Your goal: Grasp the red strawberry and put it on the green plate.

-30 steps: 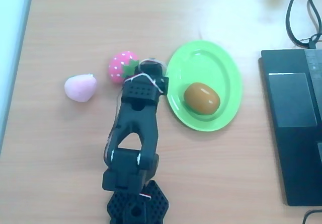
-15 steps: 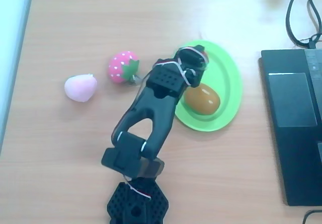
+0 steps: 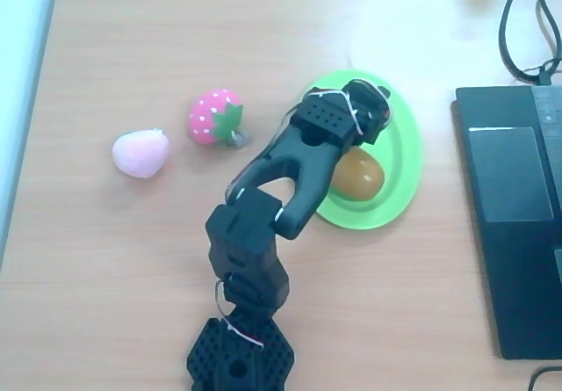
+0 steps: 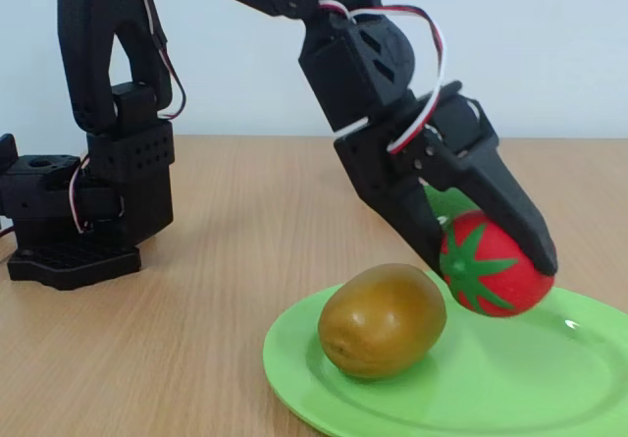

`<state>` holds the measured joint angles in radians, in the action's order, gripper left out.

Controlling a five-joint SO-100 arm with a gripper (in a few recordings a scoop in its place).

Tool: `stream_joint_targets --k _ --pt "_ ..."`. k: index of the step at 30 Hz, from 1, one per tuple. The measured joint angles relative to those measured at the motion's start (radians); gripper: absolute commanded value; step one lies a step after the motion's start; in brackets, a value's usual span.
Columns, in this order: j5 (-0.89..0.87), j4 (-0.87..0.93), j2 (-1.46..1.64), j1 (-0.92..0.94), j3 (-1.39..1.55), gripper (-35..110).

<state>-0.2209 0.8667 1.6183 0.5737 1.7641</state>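
We are holding the red strawberry point(image 4: 488, 268) over the green plate point(image 4: 549, 383), with the jaws of the gripper point(image 4: 496, 260) pinching it from two sides; in the fixed view its leafy top is facing the camera and its underside appears to be hanging just above the plate's floor, not yet resting on it, though we cannot tell for certain whether it is touching. In the overhead view the gripper point(image 3: 369, 110) is sitting above the far part of the green plate point(image 3: 399, 158), and the fruit itself is hidden beneath the wrist there. The brown egg-shaped fruit point(image 4: 383, 319) is already lying on the plate, just beside the strawberry, and that is what we are minding most: the free patch lies on the side away from it, so we judge the lowering should go straight down or slightly away from the brown fruit point(image 3: 356, 174), not toward it. We are aiming to bring the strawberry down until it bears on the plate before spreading the jaws, because a rounded toy dropped from any height is likely to roll, either into its neighbour or over the raised rim onto the wooden surface point(image 3: 132, 259). Opening slowly and lifting straight up afterwards should keep a finger from dragging it. The pink strawberry point(image 3: 214, 117) and the pale pink lump point(image 3: 140, 153) are lying well apart from the plate and need no attention.
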Motion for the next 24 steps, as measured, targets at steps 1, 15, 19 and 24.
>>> stream_joint_targets --k 1,15,19,24 --pt "-0.002 0.0 -0.025 0.002 -0.026 25" --pt "0.04 0.0 -0.281 -0.058 -0.242 27" --pt "0.067 0.0 -0.33 -0.067 -0.276 26" --pt "0.075 0.0 -0.37 -0.084 -0.298 27"
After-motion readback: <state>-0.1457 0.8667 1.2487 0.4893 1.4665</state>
